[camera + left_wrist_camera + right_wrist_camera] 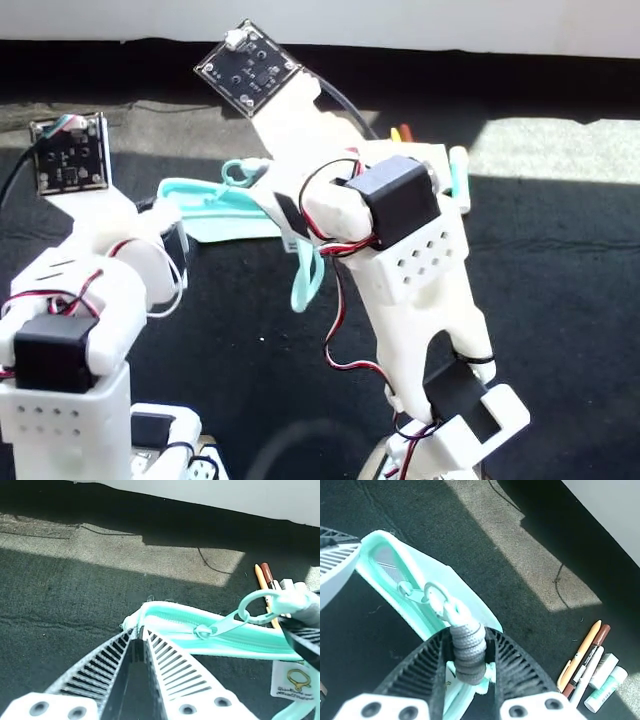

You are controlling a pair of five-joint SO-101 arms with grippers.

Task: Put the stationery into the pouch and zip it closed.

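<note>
Jaws of the left gripper (136, 631) pinch the pouch (235, 641) end; the right gripper (467, 641) pinches its grey pull (467, 656). Tugging now could unzip it for the pens (582, 650) left outside.

a dark, felt-like cloth (560, 300) covers the table, with a band of sunlight across it beyond the pouch (215, 215). the mint pouch lies on the cloth. near one end of the pouch, an orange pen (580, 652), a brown pen (592, 647), a white pen (587, 672) and two small white tubes (606, 682) lie side by side.
</note>
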